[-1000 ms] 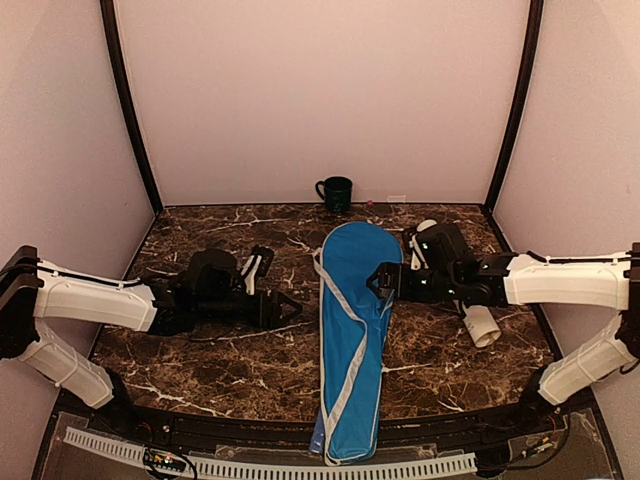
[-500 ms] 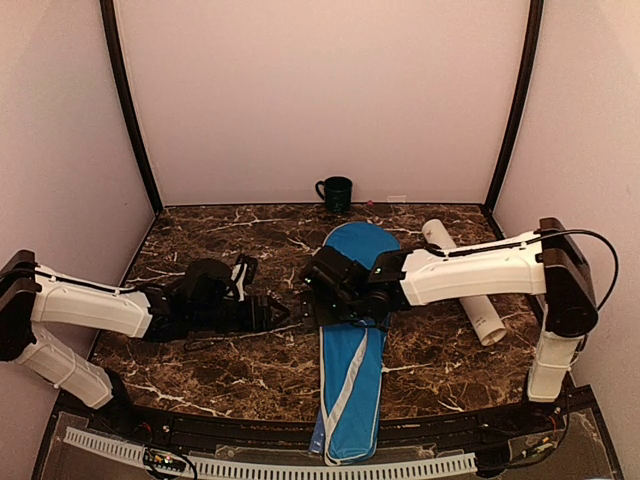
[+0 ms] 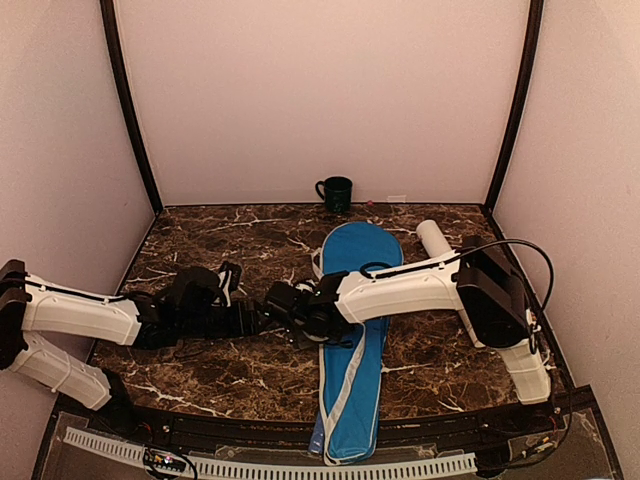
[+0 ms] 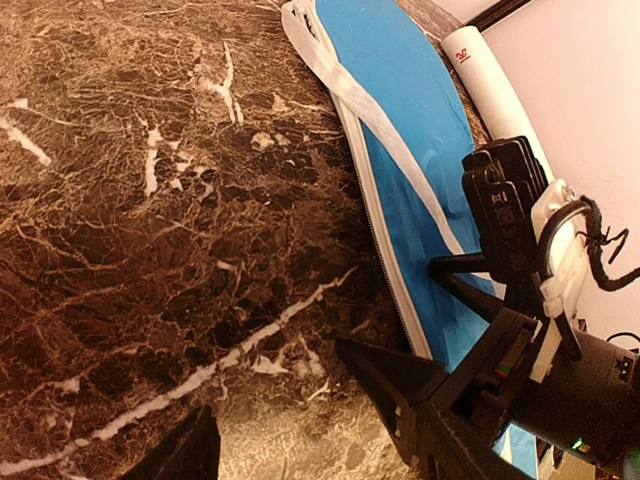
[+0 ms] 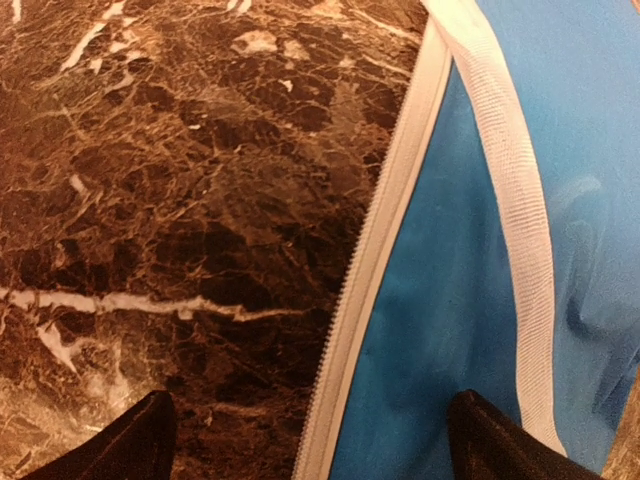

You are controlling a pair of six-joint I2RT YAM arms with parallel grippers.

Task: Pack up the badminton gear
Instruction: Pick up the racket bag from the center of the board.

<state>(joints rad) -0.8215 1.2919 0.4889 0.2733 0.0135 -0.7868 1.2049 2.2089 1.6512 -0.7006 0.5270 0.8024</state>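
The blue racket-shaped cover [image 3: 352,345] lies lengthwise on the marble table, its white zip edge [image 5: 375,260] towards the left. My right arm reaches left across the cover. My right gripper [image 5: 315,445] is open and straddles that zip edge, one fingertip over marble and one over blue fabric; from above it [image 3: 283,303] sits at the cover's left side. My left gripper [image 4: 275,420] is open over bare marble, just left of the right one, with nothing between its fingers. The white tube [image 3: 437,238] lies right of the cover, partly hidden by the right arm.
A dark green mug [image 3: 335,192] stands at the back wall. The two grippers are close together near the table's middle [image 3: 260,315]. The cover's lower end overhangs the near table edge [image 3: 345,440]. Walls enclose the table on three sides.
My right arm has swung left across the cover, bringing its gripper from the cover's right side to its left zip edge. The left gripper has shifted slightly nearer. The tube's far end is uncovered.
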